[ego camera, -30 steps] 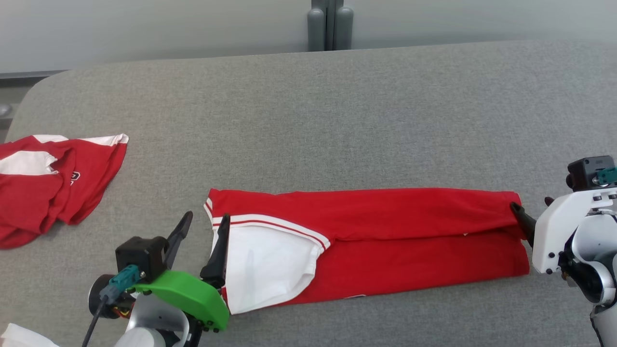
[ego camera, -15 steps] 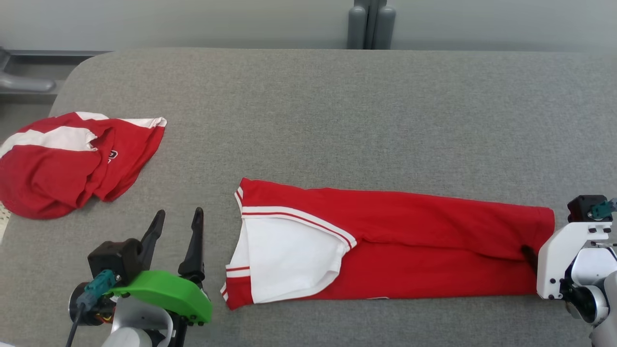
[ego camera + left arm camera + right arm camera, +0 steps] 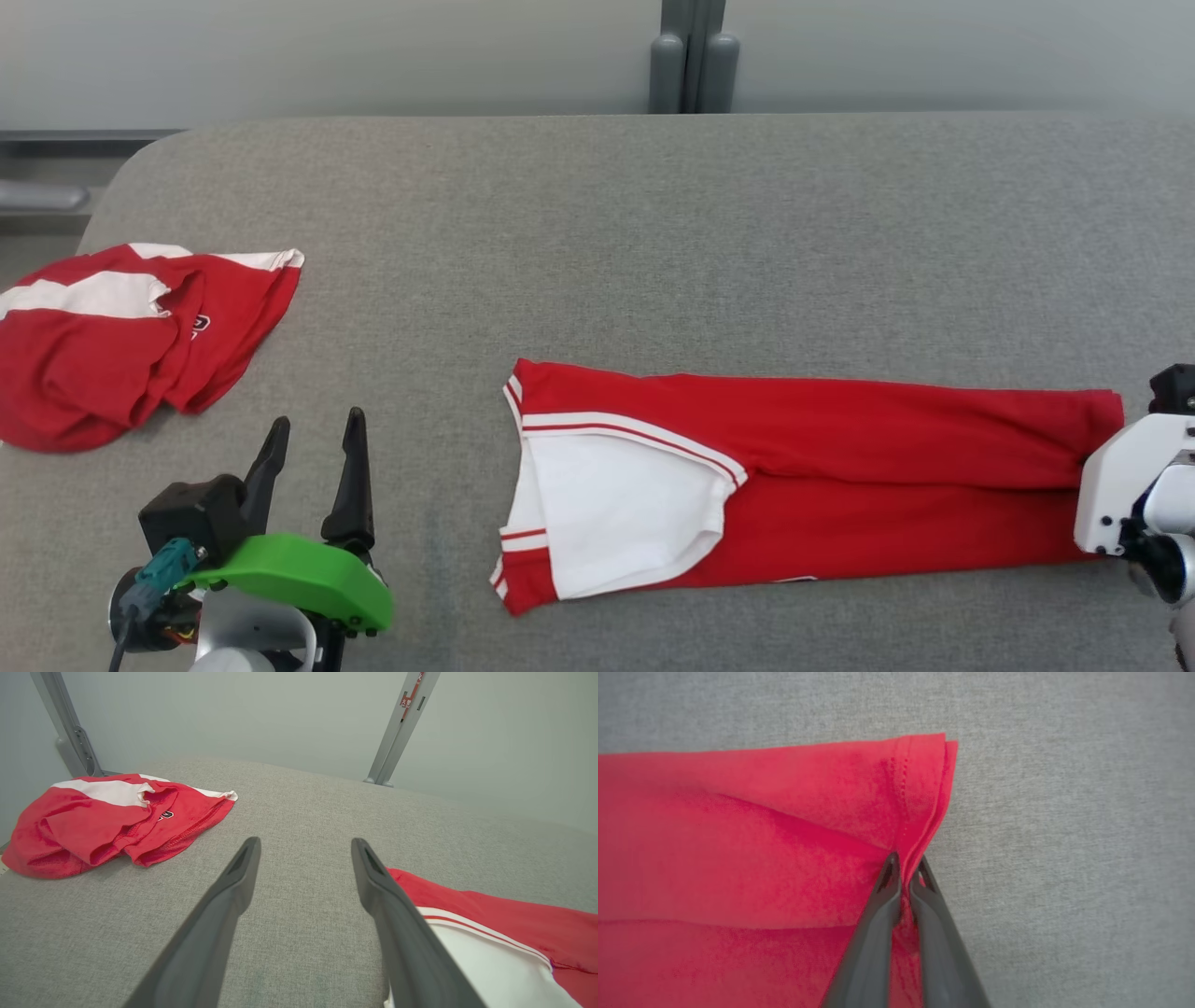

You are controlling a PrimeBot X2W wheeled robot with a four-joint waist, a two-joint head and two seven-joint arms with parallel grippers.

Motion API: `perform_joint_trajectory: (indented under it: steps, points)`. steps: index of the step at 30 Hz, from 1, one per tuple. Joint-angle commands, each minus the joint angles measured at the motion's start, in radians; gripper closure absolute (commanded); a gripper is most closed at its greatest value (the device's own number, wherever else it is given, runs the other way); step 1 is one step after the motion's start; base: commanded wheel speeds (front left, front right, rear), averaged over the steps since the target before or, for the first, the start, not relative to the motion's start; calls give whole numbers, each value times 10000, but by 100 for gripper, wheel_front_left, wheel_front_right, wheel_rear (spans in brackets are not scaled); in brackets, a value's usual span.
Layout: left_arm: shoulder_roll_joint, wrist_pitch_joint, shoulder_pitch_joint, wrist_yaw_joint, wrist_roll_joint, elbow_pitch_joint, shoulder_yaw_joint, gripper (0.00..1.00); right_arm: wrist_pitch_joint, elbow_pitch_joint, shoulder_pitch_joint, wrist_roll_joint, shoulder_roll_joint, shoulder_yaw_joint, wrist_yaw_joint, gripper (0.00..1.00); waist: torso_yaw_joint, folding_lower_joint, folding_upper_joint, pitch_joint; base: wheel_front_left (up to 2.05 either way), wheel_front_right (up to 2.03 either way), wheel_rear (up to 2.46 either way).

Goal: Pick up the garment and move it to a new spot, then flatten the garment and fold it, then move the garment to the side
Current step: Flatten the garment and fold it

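Note:
The garment (image 3: 840, 467) is red with a white, red-striped panel at its left end, folded into a long band across the near part of the grey table (image 3: 597, 233). My right gripper (image 3: 905, 861) is shut on the hem at the band's right end, and in the head view its white wrist housing (image 3: 1125, 481) covers the fingers. My left gripper (image 3: 317, 422) stands open over bare table, well left of the garment's left edge (image 3: 514, 924), with nothing between its fingers (image 3: 233, 891).
A second red and white garment (image 3: 121, 345) lies crumpled at the table's left edge, also in the left wrist view (image 3: 107, 816). Grey posts (image 3: 686, 65) stand behind the table's far edge. Bare table lies behind the garment.
The head camera has shifted. My left gripper has drawn back left off the garment's left edge, staying open. The garment has slid a little to the right.

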Motion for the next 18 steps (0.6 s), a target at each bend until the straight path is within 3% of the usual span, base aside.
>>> perform_joint_trajectory:
  steps: [1,8,12,18]
  points:
    - [71,-51,141,65,-84,-39,70,0,-58,-57,-38,1,-212,-141,-25,100,-339,0,-1,-194,0,0,0]
    - [43,-74,314,132,-209,-18,140,0,84,-720,257,160,-654,-800,-23,100,-950,0,-1,-380,0,0,0]
    - [36,-50,381,129,-260,-1,112,0,185,-1500,290,540,-326,-542,-22,100,-1208,0,-1,-465,0,0,0]
    - [10,-55,362,83,-302,47,53,0,889,-3706,610,1435,214,445,-20,100,-1268,0,-1,-539,0,0,0]
